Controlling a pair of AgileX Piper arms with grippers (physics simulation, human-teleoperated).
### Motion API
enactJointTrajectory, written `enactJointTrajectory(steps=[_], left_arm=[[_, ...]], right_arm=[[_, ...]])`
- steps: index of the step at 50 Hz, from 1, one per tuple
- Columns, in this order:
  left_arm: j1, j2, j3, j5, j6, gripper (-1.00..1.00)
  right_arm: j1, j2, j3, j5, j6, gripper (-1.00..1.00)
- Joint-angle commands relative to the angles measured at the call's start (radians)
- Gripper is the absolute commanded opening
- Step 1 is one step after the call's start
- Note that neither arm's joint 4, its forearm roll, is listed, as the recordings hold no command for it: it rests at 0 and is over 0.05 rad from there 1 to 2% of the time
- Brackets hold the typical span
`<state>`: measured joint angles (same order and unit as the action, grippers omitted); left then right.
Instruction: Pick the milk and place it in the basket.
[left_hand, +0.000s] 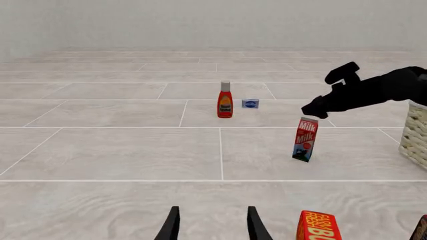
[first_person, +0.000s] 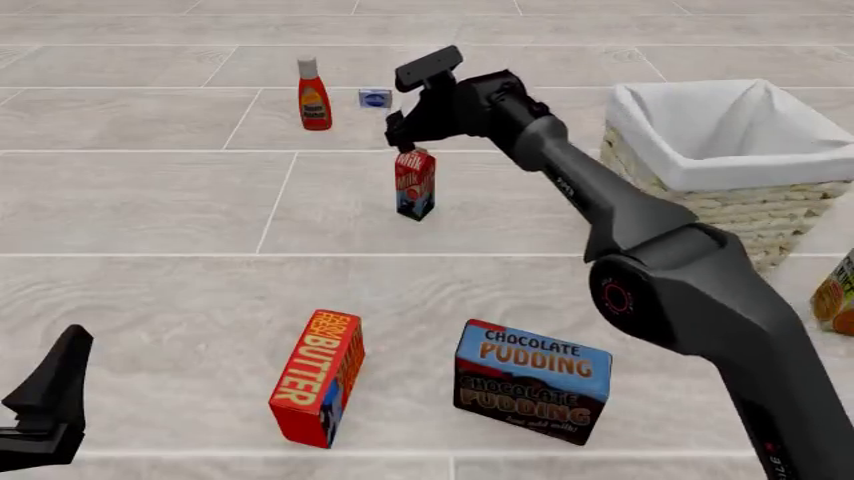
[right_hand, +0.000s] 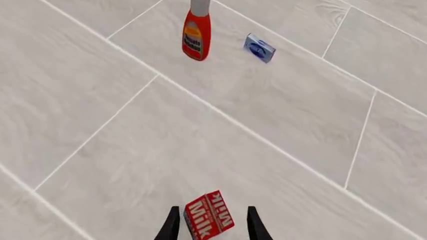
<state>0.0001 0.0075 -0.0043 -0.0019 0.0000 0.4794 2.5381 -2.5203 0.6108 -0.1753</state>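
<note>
A simulated test scene, this one, not a real room: flat computer-rendered lighting and a plain pale wall behind. The worktop (first_person: 160, 200) is one wide grey wood-plank surface with thin white seams. Groceries stand scattered on it like a pantry set: a ketchup bottle (first_person: 314, 97) toward the far edge, a "BUTTER" box (first_person: 318, 377) and a "CHOCOLATE PUDDING" box (first_person: 531, 380) near the front edge, a wicker basket (first_person: 747, 205) with white lining at the right edge.
</note>
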Motion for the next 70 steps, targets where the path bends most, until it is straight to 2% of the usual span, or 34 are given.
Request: enactJointTrajectory(steps=[1,9,19,32,62,63,70], left_arm=[[0.000,0.000,0.000,0.000,0.000,1.00],[0.000,0.000,0.000,0.000,0.000,1.00],[0.000,0.000,0.000,0.000,0.000,1.00],[0.000,0.000,0.000,0.000,0.000,1.00],[0.000,0.000,0.000,0.000,0.000,1.00],[0.000,0.000,0.000,0.000,0.000,1.00],[0.000,0.000,0.000,0.000,0.000,1.00]], right_arm=[[0.000,0.068,-0.059,0.017,0.017,1.00],[-0.003,0.081,-0.049,0.006,0.029,1.00],[-0.006,0.166,-0.183,0.069,0.043,1.00],[-0.008,0.245,-0.288,0.118,0.049,1.00],[-0.006,0.298,-0.308,0.127,0.063,1.00],[-0.006,0.297,-0.308,0.127,0.063,-1.00],[-0.002,0.290,-0.307,0.132,0.057,-1.00]])
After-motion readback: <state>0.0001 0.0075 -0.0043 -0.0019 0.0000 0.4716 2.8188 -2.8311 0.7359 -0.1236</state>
